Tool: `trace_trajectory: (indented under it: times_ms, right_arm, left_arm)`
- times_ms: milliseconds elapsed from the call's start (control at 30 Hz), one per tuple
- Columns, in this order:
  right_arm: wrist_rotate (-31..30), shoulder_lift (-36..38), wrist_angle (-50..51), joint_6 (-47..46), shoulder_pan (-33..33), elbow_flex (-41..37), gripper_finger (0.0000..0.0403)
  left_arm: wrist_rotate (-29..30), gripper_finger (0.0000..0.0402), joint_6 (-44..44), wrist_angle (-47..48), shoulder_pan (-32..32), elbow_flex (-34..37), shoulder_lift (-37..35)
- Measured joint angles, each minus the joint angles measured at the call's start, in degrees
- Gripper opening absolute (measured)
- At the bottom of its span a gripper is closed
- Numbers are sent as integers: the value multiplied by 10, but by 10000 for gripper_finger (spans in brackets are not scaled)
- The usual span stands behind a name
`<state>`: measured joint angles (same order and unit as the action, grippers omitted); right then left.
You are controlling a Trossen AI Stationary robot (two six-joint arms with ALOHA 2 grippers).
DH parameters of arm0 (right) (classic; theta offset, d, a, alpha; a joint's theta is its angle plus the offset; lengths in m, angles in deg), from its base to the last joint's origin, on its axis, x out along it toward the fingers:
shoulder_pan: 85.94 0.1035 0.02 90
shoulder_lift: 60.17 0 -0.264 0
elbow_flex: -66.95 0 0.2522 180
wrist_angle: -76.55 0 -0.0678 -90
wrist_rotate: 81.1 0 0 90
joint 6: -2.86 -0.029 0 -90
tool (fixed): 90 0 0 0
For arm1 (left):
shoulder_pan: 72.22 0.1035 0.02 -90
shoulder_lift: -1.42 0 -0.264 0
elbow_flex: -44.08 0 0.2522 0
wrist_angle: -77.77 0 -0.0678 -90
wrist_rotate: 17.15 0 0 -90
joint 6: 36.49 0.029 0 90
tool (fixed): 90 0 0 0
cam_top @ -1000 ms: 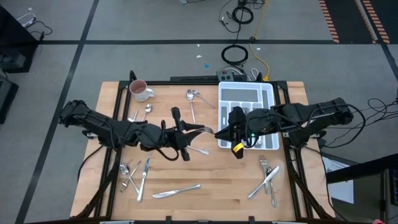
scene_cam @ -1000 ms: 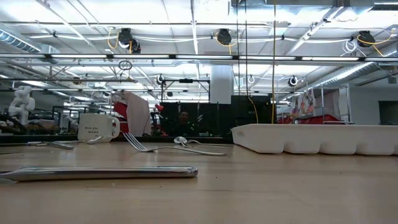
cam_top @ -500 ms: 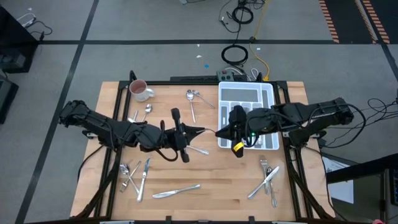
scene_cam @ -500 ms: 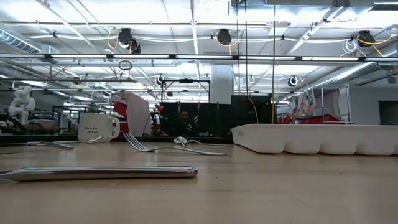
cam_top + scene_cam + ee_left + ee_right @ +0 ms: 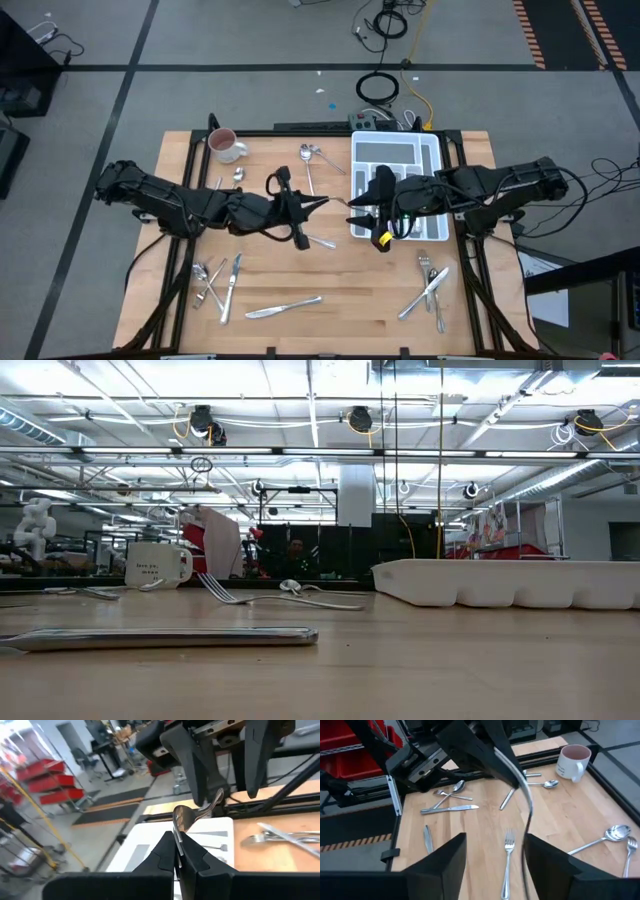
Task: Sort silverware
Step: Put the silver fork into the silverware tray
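Left claw (image 5: 315, 204) is shut tight on 1 shiny fork (image 5: 182, 817); it pinches the fork by its tines; the base of the head sticks out past the 2 dark tips, and the thin handle runs on toward the other arm. Right claw (image 5: 358, 210) is open wide; its 2 fingers (image 5: 437, 865) stand on each side of the fork's handle and do not squeeze it. The 2 claws meet nose to nose over the middle of the wooden table (image 5: 350, 290), just beside the near edge of the white tray (image 5: 436, 150); the fork is up in the air between them.

The rest of the silverware lies flat on the table; 1 fork (image 5: 318, 240) lies just under the left claw; a few spoons (image 5: 310, 155) lie near the far edge; a little heap of forks and knives (image 5: 215, 280) lies in the front corner on the left arm's side; 1 knife (image 5: 283, 306) lies alone near the front edge; another heap (image 5: 432, 285) lies in front of the tray on the right arm's side. The pink and white mug (image 5: 226, 146) stands upright in the far corner on the left arm's side.
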<state>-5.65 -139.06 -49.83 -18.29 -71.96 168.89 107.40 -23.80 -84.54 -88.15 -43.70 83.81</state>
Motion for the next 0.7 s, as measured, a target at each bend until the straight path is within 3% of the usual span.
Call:
trace_trajectory:
  times_ms: [167, 433, 600, 700]
  right_arm:
    - [-4, -5, 2, 18, -11, 0, 196]
    - [1, -25, -7, 51, -33, 0, 188]
    - [4, -39, -17, 60, -39, 0, 147]
    - [20, -43, -15, 60, -41, 0, 101]
  left_arm:
    - [-67, 2, -44, 2, 11, 0, 0]
    - [-106, 2, -65, 10, 14, 0, 0]
    - [-116, 2, -79, 19, 18, 0, 11]
    - [-117, 2, -79, 16, 18, 0, 21]
